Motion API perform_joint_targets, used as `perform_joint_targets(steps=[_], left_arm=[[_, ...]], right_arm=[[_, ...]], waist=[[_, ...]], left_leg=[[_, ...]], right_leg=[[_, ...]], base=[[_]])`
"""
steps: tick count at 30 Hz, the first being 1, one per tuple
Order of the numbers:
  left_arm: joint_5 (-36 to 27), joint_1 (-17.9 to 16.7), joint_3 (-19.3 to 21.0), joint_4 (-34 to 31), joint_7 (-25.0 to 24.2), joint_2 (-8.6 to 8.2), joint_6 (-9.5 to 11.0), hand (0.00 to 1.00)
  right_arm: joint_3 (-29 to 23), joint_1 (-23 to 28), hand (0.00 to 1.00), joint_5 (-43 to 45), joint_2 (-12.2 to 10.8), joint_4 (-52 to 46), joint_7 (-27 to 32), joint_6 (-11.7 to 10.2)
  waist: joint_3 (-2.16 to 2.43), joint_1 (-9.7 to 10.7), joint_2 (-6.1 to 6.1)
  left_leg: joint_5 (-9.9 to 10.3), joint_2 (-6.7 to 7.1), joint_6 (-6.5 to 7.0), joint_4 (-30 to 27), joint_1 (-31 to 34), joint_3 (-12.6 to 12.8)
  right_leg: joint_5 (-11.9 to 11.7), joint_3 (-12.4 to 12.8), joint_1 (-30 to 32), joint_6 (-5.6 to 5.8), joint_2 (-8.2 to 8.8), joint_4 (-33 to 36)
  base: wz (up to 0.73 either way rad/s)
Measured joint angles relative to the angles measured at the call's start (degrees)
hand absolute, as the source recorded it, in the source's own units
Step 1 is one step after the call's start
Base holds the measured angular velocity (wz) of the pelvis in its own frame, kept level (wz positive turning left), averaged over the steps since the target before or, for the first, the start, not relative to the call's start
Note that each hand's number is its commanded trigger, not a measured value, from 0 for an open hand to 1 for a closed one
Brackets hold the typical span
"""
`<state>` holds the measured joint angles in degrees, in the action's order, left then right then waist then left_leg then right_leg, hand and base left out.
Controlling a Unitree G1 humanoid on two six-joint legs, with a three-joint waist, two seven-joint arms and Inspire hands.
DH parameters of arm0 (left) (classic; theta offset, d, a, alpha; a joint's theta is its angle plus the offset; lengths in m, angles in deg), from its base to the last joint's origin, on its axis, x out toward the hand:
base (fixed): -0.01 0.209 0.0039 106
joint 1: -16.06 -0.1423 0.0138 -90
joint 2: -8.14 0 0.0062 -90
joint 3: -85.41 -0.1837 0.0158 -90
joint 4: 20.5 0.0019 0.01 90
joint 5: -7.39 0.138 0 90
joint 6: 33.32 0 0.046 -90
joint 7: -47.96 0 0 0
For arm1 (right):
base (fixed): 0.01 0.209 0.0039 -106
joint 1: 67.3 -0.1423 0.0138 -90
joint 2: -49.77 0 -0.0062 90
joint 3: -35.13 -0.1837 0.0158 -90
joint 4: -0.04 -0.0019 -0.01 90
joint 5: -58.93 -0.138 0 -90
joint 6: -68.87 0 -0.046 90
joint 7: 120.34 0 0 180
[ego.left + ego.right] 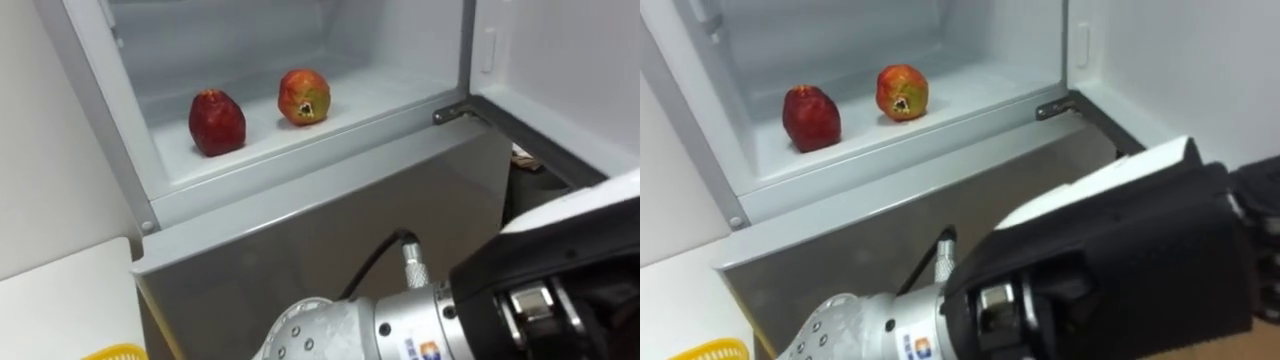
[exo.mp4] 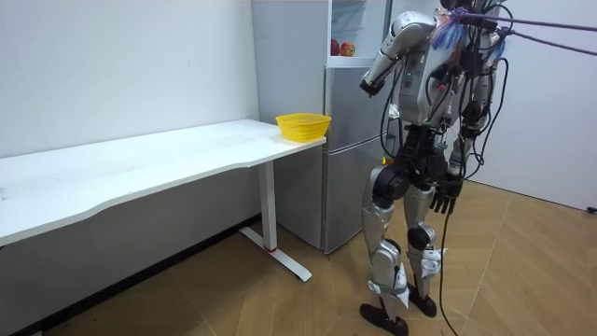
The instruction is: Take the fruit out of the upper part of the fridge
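Two red pomegranates lie on the white floor of the open upper fridge compartment (image 1: 350,100): a darker one (image 1: 216,122) to the left and a red-orange one (image 1: 304,97) to its right, a little apart. My left hand (image 1: 565,285) is raised close under the camera, below and right of the compartment, well short of the fruit; I see its back, and its fingers are hidden. It holds nothing that I can see. In the room view my right hand (image 2: 446,196) hangs by my thigh with its fingers relaxed. I stand right in front of the fridge.
The open fridge door (image 1: 570,70) stands at the right. The grey lower fridge door (image 1: 330,230) is shut below the compartment. A yellow basket (image 2: 303,125) sits on the corner of the white table (image 2: 168,159) to my left, beside the fridge.
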<state>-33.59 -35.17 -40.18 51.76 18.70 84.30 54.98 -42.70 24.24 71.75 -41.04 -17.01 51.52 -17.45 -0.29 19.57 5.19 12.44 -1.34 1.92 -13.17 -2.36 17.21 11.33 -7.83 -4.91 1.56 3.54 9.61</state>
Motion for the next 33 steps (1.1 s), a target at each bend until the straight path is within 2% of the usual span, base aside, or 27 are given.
perform_joint_targets(steps=[4, 9, 13, 17, 21, 24, 26, 27, 29, 30, 32, 33], left_arm=[[0.01, 2.20, -1.18, 2.89, 1.41, -1.81, 0.39, 0.00], [0.16, 2.80, -1.70, 4.45, 2.38, -3.52, 0.40, 0.00], [0.32, 2.90, -1.72, 4.54, 3.51, -3.69, 0.40, 0.00], [0.62, 3.03, -1.71, 4.67, 3.87, -3.64, 0.50, 0.00], [1.68, 3.03, -1.72, 4.49, 4.01, -2.96, 0.66, 0.00], [4.79, 2.99, -1.68, 4.18, 3.96, -1.57, 0.65, 0.00], [6.29, 1.07, -0.32, 0.93, 3.97, 0.94, 0.59, 0.00], [6.98, 0.12, 0.51, -0.48, 3.92, 1.75, 0.63, 0.00], [8.89, -2.33, 4.05, -4.99, 3.79, 5.20, 0.63, 0.00], [9.15, -2.74, 5.13, -5.87, 3.79, 6.00, 0.61, 0.00], [9.15, -4.73, 10.09, -8.76, 4.01, 7.94, 0.66, 0.00], [9.15, -5.14, 11.10, -9.31, 4.20, 8.10, 0.68, 0.00]], right_arm=[[0.07, -0.67, 0.00, -0.09, -0.03, 0.03, 0.45, 0.10], [0.13, -1.07, 0.00, 0.05, -0.01, 0.11, 1.39, 0.12], [0.13, -0.86, 0.00, -0.04, 0.09, 0.80, 1.71, 0.24], [0.09, -0.60, 0.00, 0.03, 0.15, 0.81, 1.48, 0.11], [0.14, -0.76, 0.00, -0.08, 0.15, 0.85, 1.54, -0.04], [0.13, -0.92, 0.00, -0.08, 0.15, 0.87, 1.75, 0.06], [0.01, -0.85, 0.00, -0.16, 0.11, 0.88, 1.76, -0.07], [-0.02, -0.89, 0.00, 0.08, 0.06, 0.85, 1.70, -0.13], [-0.53, -0.90, 0.00, 0.22, -0.25, 0.52, 1.65, -0.40], [-0.63, -0.87, 0.00, 0.23, -0.26, 0.44, 1.66, -0.52], [-1.10, -0.76, 0.00, 0.34, -0.45, 0.35, 2.01, -0.67], [-1.13, -0.75, 0.00, 0.48, -0.53, 0.39, 2.18, -0.71]], waist=[[0.00, 0.61, 0.01], [-0.05, 1.25, 0.12], [-0.05, 2.07, 0.60], [-0.13, 2.03, 0.76], [-0.18, 0.80, 0.70], [-0.36, -0.88, 0.44], [-0.40, -3.03, 0.36], [-0.45, -3.42, 0.29], [-0.64, -5.74, -0.52], [-0.65, -6.42, -0.79], [-0.38, -8.83, -2.10], [-0.28, -9.09, -2.43]], left_leg=[[0.00, 0.01, 0.00, 0.01, 0.10, 0.12], [0.00, -0.13, 0.00, 0.01, 0.03, 0.76], [0.00, -0.20, 0.00, 0.29, -0.24, 1.56], [-0.01, -0.18, -0.02, 0.94, -0.82, 1.75], [-0.01, -0.15, -0.02, 1.08, -0.95, 1.73], [-0.02, -0.10, -0.02, 1.12, -1.12, 1.59], [-0.12, -0.06, -0.14, 1.51, -1.41, 1.58], [-0.17, -0.04, -0.20, 1.56, -1.39, 1.45], [-0.53, -0.03, -0.37, 1.92, -1.38, 1.29], [-0.57, -0.05, -0.41, 1.92, -1.37, 1.29], [-0.61, -0.01, -0.47, 1.90, -1.18, -0.14], [-0.62, 0.00, -0.48, 1.90, -1.08, -0.38]], right_leg=[[0.00, 0.11, 0.17, 0.00, 0.00, 0.04], [-0.01, 0.18, 0.14, -0.02, -0.11, 0.11], [-0.01, 0.30, 0.01, -0.02, -0.12, -0.05], [-0.01, 0.54, -0.14, -0.02, -0.19, 0.03], [-0.01, 0.65, 0.01, -0.02, -0.16, 0.01], [0.03, 0.45, 0.02, 0.01, -0.10, 0.04], [0.06, 0.55, 0.03, -0.02, -0.09, 0.13], [0.08, 0.48, 0.04, -0.04, -0.08, 0.14], [0.06, 0.34, 0.20, -0.11, -0.14, 0.17], [0.04, 0.29, 0.19, -0.14, -0.15, 0.16], [-0.02, -0.54, -0.16, -0.24, -0.20, 0.20], [-0.02, -0.81, -0.22, -0.24, -0.21, 0.12]], base=[[0.00], [0.00], [-0.01], [-0.03], [-0.03], [-0.01], [-0.05], [0.00], [0.05], [0.04], [0.14], [0.28]])
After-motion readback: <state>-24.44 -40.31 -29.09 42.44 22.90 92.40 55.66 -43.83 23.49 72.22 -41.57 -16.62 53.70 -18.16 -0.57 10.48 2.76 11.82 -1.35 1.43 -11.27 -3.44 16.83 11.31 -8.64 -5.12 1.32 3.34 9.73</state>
